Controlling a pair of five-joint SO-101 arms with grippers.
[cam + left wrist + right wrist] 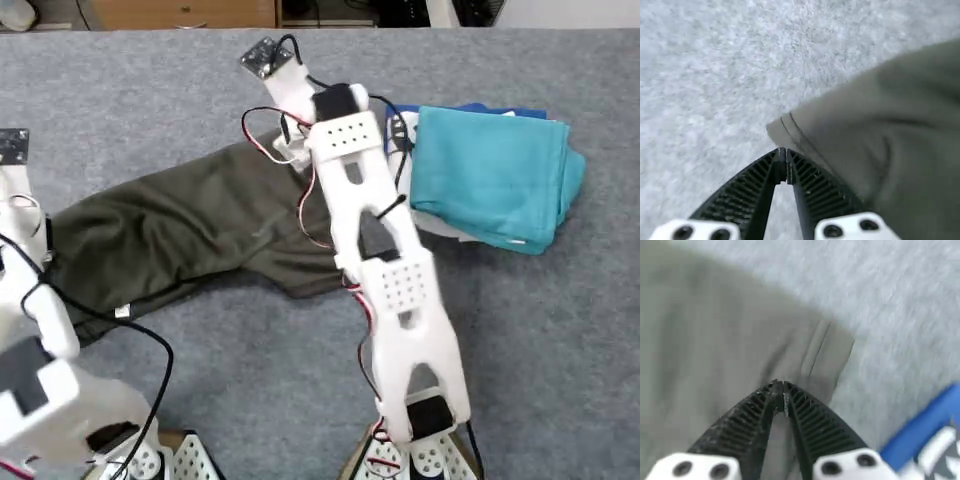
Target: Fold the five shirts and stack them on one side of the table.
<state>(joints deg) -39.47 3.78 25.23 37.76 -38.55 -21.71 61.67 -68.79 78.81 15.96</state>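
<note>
A dark olive shirt [180, 230] lies stretched across the grey table [560, 330] from the left edge toward the middle. My right gripper [779, 387] is shut on this shirt [705, 340] just short of a hemmed sleeve end, at the shirt's far right corner [290, 150]. My left gripper [782, 159] is shut at the hemmed edge of the shirt [880, 125], with cloth running into its fingertips, at the shirt's left end. A folded stack topped by a teal shirt [495, 175] rests at the right.
Under the teal shirt lie blue and white folded shirts; a blue edge [920, 435] is close to my right gripper. The left arm [40, 330] and its cables cross the shirt's near left corner. Bare table lies in front of the shirt.
</note>
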